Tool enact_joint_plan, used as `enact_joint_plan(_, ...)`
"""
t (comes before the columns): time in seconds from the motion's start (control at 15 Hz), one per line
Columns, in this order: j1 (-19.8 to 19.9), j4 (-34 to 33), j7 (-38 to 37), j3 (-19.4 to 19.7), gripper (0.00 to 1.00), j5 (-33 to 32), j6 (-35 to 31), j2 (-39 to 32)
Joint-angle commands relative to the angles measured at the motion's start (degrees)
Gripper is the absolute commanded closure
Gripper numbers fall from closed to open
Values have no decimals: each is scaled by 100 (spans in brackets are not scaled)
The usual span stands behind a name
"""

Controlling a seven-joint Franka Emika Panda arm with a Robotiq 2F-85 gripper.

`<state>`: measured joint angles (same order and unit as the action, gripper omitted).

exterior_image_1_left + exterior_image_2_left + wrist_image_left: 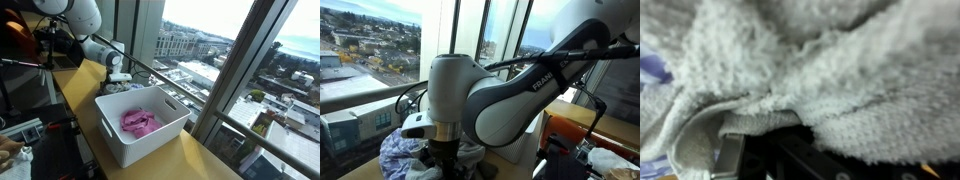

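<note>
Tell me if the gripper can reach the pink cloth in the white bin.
Probably yes: the white bin is open-topped, nothing covers the pink cloth; the gripper is at towels beside it.

I count one robot arm, and it carries one gripper. There is one table, a long wooden one running beside the windows. On it stands one white bin, and I see exactly one pink cloth lying inside it. Past the far end of the bin there is one heap of laundry. In that heap I can make out two pieces: one pale terry towel and one bluish-purple cloth. I count three cloths on the table, two outside the bin and one in it. Whether more pieces lie under the heap, I cannot tell.
</note>
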<state>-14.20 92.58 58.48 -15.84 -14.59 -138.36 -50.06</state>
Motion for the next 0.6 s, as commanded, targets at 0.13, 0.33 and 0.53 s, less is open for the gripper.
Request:
enact_joint_plan(0.13, -63, -301, 180, -209, 100, 61, 513, 294)
enact_joint_plan(0.33, -116, -311, 179, -334, 99, 76, 886, 885)
enact_joint_plan(0.53, -196, -477, 246, -360, 100, 57, 1309, 1438)
